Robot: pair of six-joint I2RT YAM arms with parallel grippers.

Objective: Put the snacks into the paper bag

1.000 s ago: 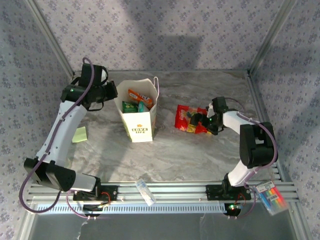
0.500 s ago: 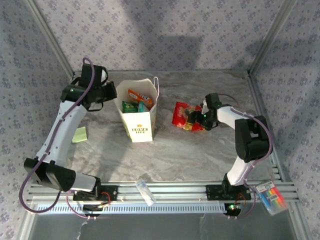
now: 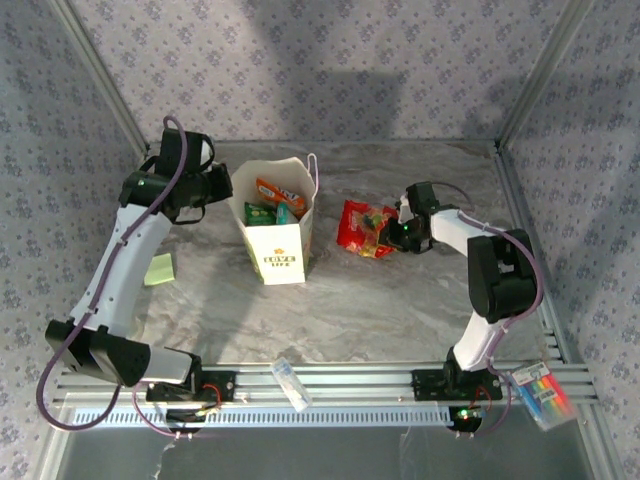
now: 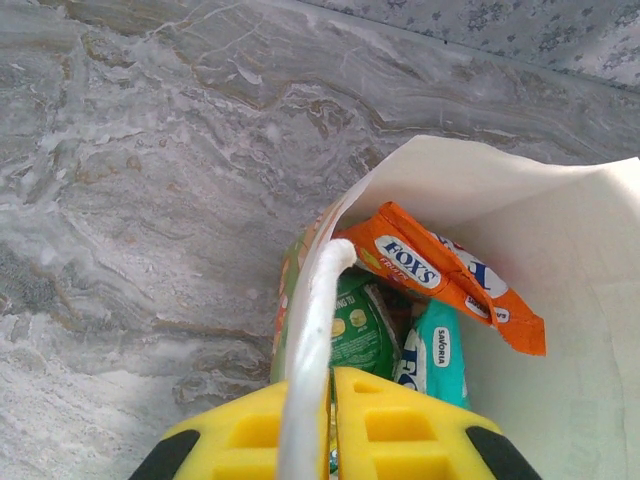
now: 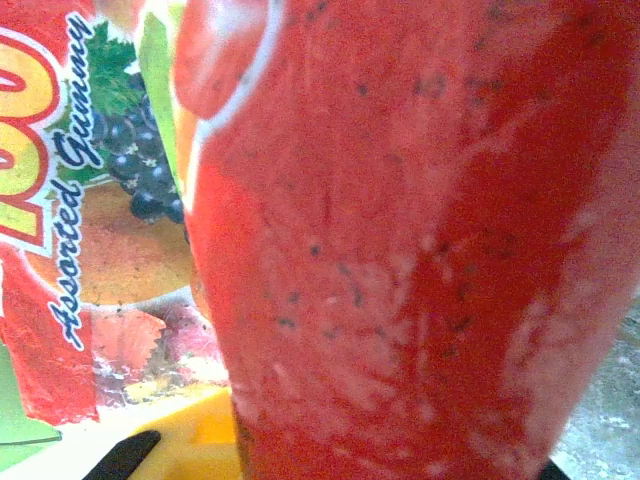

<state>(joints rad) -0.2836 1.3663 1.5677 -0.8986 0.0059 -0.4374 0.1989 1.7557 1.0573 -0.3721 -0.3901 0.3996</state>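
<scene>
- Foil of a red packet (image 5: 420, 250) crowds the right wrist view, hiding how the jaws of the right end effector (image 3: 397, 233) stand. From above they are too small to read, so I cannot tell whether they grip it.
- Just left of that foil, cut off by the frame edge, lies more of the same red packet (image 5: 90, 220), printed "Assorted Gummy". It rests on the bench (image 3: 400, 300) right against this end effector.
- Left end effector (image 4: 325, 390): closed tight, pinching the cord handle (image 4: 312, 300) of the paper bag (image 4: 570, 320).
- Count: one bag and three packets inside it, an orange packet (image 4: 440, 275), a green packet (image 4: 360, 325) and a teal packet (image 4: 437, 350). One can be made out outside it.
- Bag stands upright, mouth up, straight ahead of the left end effector.
- Orange packet's long axis slants away from those fingertips to the right. Green and teal stand on end under it, their lower parts hidden.
</scene>
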